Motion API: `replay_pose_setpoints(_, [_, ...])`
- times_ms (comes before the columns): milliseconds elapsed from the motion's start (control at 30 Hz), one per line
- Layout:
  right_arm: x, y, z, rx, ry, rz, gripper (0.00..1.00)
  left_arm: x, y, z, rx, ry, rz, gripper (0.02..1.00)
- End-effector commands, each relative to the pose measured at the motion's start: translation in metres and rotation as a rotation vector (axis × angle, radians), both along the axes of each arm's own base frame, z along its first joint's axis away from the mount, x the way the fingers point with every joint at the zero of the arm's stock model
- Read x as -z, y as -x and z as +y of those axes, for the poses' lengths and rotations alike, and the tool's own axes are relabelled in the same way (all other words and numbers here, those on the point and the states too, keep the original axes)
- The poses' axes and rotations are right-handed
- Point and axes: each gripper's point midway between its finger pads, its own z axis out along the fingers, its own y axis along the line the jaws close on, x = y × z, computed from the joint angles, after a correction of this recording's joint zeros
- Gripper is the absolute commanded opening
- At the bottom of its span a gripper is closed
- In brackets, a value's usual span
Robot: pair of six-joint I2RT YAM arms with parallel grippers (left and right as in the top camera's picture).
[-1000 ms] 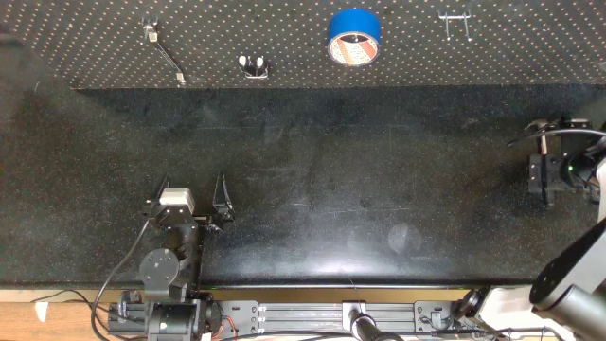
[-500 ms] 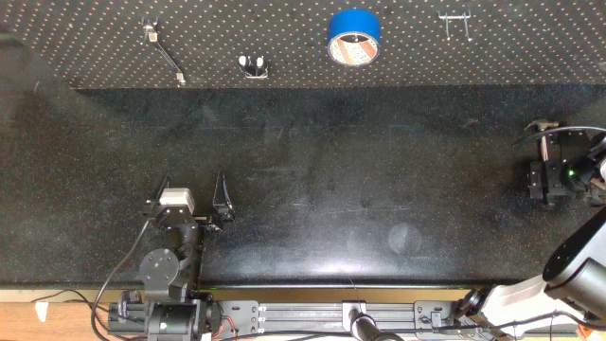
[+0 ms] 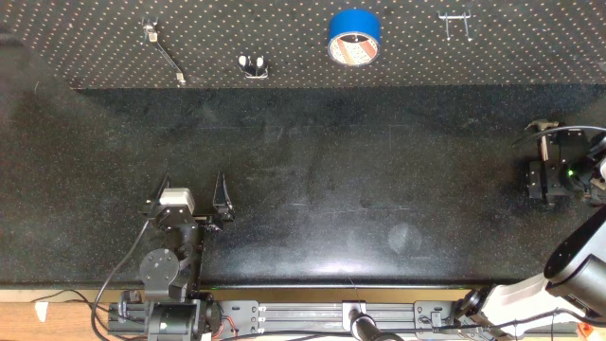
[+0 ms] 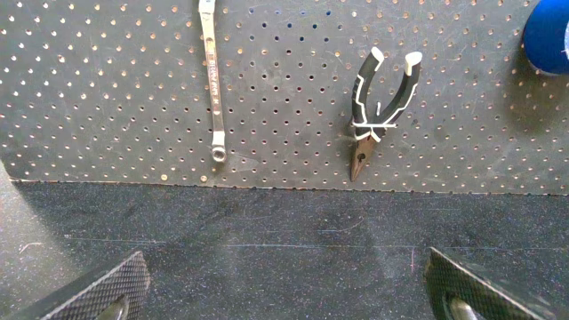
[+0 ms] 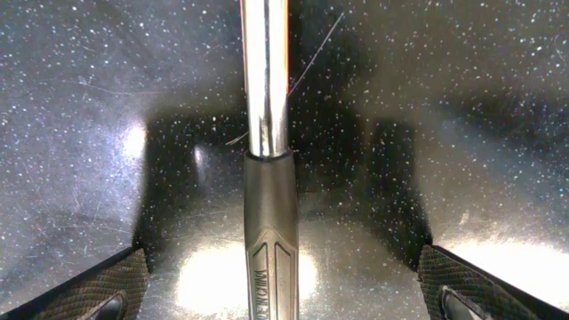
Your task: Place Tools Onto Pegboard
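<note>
Your right wrist view shows the steel-shafted, black-gripped hammer (image 5: 268, 133) lying on the desk (image 5: 462, 107) between your right end effector's (image 5: 281, 298) spread fingers. The raised lettering on its grip is cut off. Black-and-white pliers (image 4: 378, 107) hang ahead of your open left end effector (image 4: 284, 293). Since a second ago, your right arm has shifted slightly.

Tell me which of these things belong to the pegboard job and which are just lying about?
Job: pegboard; wrench, pliers and blue tape roll hung on it; empty hook; steel-shafted tool on the table, under the open right gripper.
Lying about: cables and a white scrap by the left arm's base; the left gripper, open and holding nothing.
</note>
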Motion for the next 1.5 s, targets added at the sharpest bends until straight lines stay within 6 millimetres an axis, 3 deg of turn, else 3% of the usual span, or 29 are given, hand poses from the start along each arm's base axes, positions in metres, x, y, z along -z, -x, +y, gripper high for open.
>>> replay_pose_setpoints(33, [0.0072,0.0025,0.0021,-0.045,-0.015,0.01,0.989,-0.0001,0.0007,-0.0029,0.016,-0.015,-0.002,0.996])
replay_pose_setpoints(133, [0.0072,0.0031,0.0026,-0.051,-0.017,0.012,0.958,-0.0001,0.0007,-0.0029,0.016,-0.015,-0.002,0.996])
replay_pose_setpoints(167, [0.0072,0.0031,0.0026,-0.051,-0.017,0.013,0.82,-0.0001,0.0007,-0.0029,0.016,-0.015,-0.002,0.993])
replay_pose_setpoints(267, [0.0074,0.0032,0.0027,-0.051,-0.017,0.013,0.625,-0.0001,0.0007,-0.0029,0.016,-0.015,-0.002,0.996])
replay_pose_setpoints(333, [0.0074,0.0037,0.0031,-0.051,-0.019,0.015,0.56,-0.0001,0.0007,-0.0029,0.016,-0.015,-0.002,0.996])
replay_pose_setpoints(400, [0.0075,0.0039,0.0032,-0.051,-0.02,0.016,0.432,-0.0001,0.0007,-0.0029,0.016,-0.015,-0.002,0.996])
replay_pose_setpoints(533, [0.0075,0.0039,0.0033,-0.051,-0.02,0.016,0.345,-0.0001,0.0007,-0.0029,0.016,-0.015,-0.002,0.996])
replay_pose_setpoints(633, [0.0075,0.0039,0.0033,-0.051,-0.02,0.016,0.338,-0.0001,0.0007,-0.0029,0.016,-0.015,-0.002,0.996])
replay_pose_setpoints(1000, [0.0076,0.0045,0.0038,-0.051,-0.022,0.018,0.143,-0.0001,0.0007,-0.0029,0.016,-0.015,-0.002,0.996])
replay_pose_setpoints(1367, [0.0076,0.0045,0.0038,-0.051,-0.022,0.018,0.13,-0.0001,0.0007,-0.0029,0.016,-0.015,-0.002,0.996])
replay_pose_setpoints(1400, [0.0076,0.0044,0.0037,-0.05,-0.022,0.018,0.08,-0.0001,0.0007,-0.0029,0.016,-0.015,-0.002,0.996])
replay_pose_setpoints(1500, [0.0073,0.0042,0.0037,-0.033,-0.023,0.017,0.075,-0.0001,0.0007,-0.0029,0.016,-0.015,-0.002,0.996])
